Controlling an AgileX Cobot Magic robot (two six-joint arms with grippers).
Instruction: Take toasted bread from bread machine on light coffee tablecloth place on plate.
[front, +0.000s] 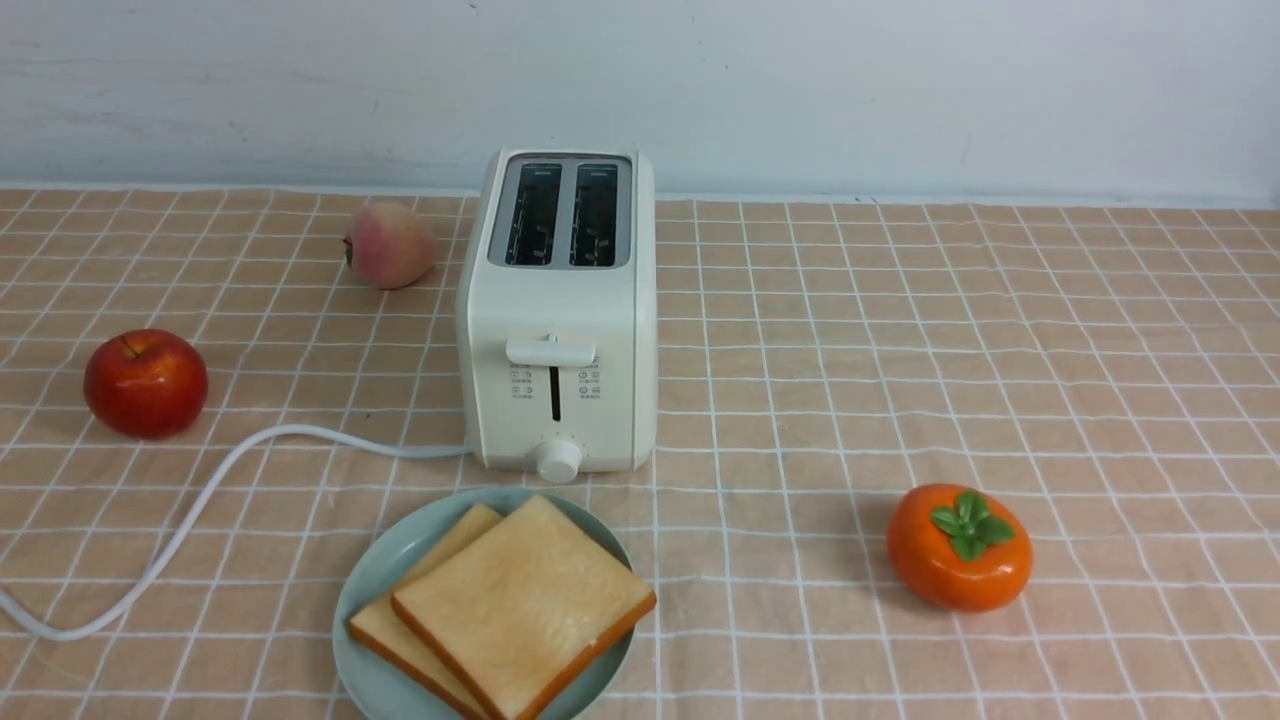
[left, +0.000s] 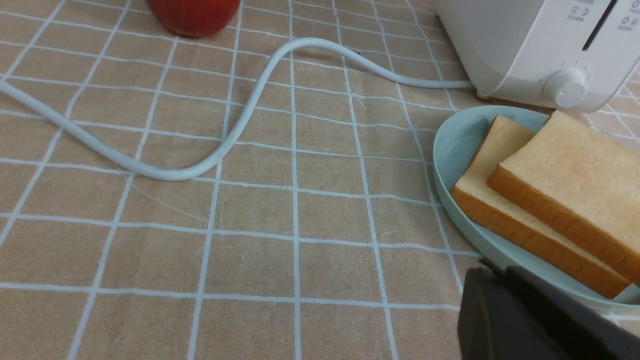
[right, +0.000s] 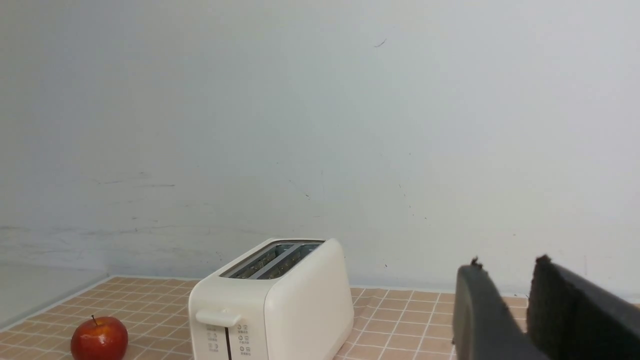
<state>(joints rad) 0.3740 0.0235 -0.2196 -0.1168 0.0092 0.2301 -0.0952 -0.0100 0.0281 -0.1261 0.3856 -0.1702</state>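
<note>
Two slices of toasted bread lie overlapped on the plate (front: 375, 570): the upper slice (front: 525, 605) rests across the lower one (front: 455, 540). Just behind the plate stands the bread machine (front: 560, 340), with both slots empty, on the light coffee tablecloth (front: 900, 350). Neither arm shows in the front view. In the left wrist view my left gripper (left: 500, 270) is shut and empty, low over the cloth beside the plate's rim (left: 455, 150), near the lower slice (left: 500, 165). My right gripper (right: 507, 262) is open and holds nothing, raised well to the side of the bread machine (right: 280, 305).
The white power cord (front: 200, 500) snakes left from the bread machine across the cloth. A red apple (front: 146, 383) sits at the left. A peach (front: 390, 245) lies behind it, and an orange persimmon (front: 960, 548) is at the right front. A pale wall closes the back.
</note>
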